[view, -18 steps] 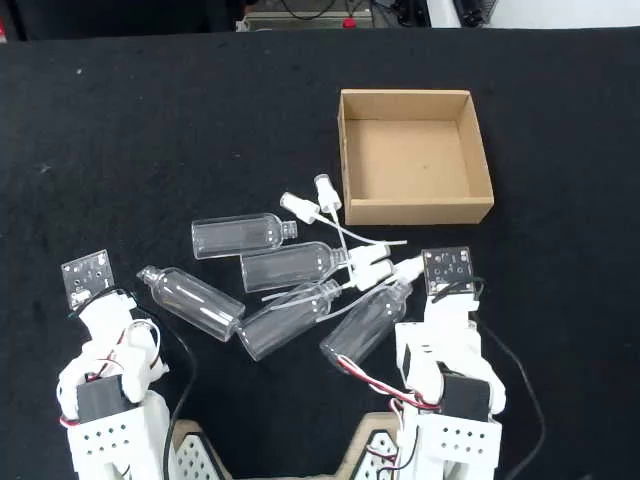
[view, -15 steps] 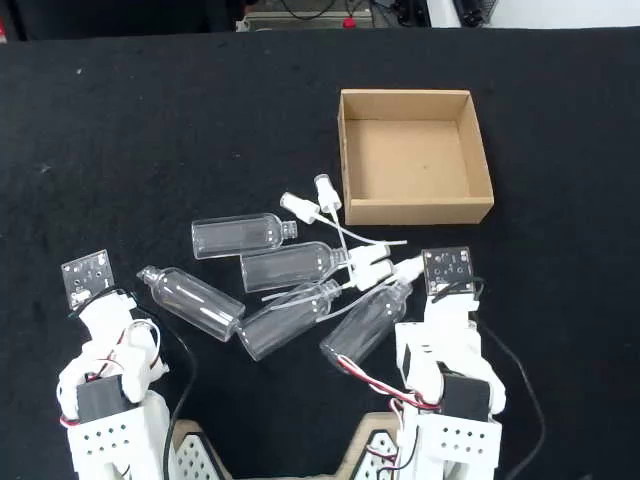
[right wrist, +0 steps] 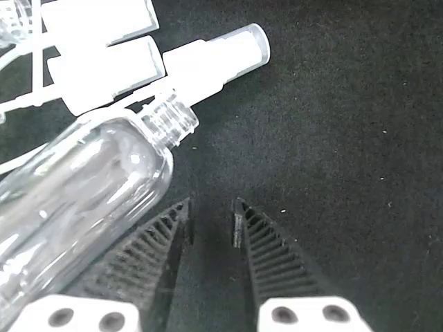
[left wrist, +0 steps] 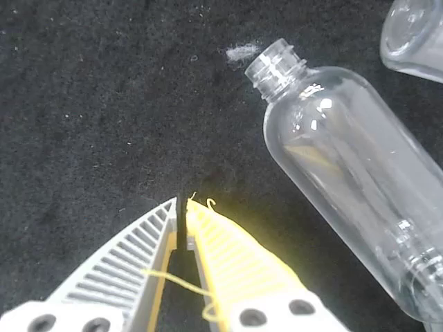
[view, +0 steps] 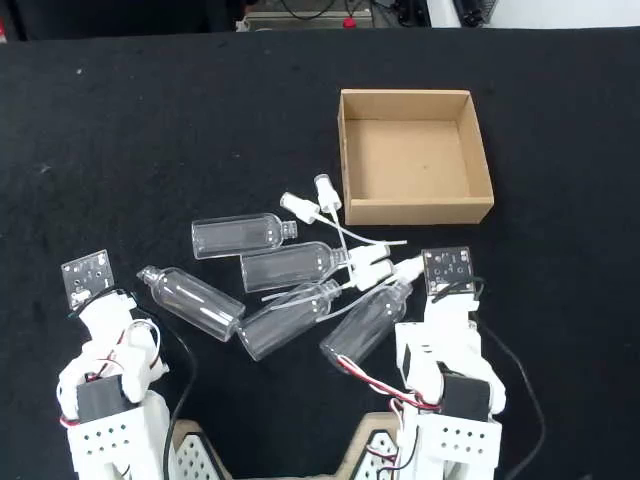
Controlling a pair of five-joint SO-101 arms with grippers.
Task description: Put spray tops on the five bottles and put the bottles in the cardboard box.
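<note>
Five clear bottles lie flat on the black table (view: 150, 130), close together in a loose pile.

The left bottle (view: 190, 300) has its long side running from 10 o'clock to 4 o'clock, and its open neck points to 10 o'clock. The far bottle (view: 238, 236) points its neck to 3 o'clock. The middle bottle (view: 290, 266) lies just under it and also points close to 3 o'clock. The low bottle (view: 285, 320) points its neck to 2 o'clock. The right bottle (view: 365, 322) points to 1 o'clock.

The white spray tops (view: 370, 262) lie loose on the table at the neck ends of the bottles, with thin tubes sticking out. Two more sit by the box wall. The cardboard box (view: 415, 211) sits at 1 o'clock from the pile, open side up.

The left gripper (left wrist: 183, 204) is pinched closed with its tips touching, and it holds nothing. The left bottle (left wrist: 346, 173) is near it but apart, at 3 o'clock from the front of the left arm (view: 105, 360).

The right gripper (right wrist: 211, 207) has a small gap between its tips and holds nothing. The right bottle (right wrist: 83, 180) lies just beside one finger, at 9 o'clock from the front of the right arm (view: 445, 350). One spray top (right wrist: 214, 52) lies right by that bottle's bare neck.
</note>
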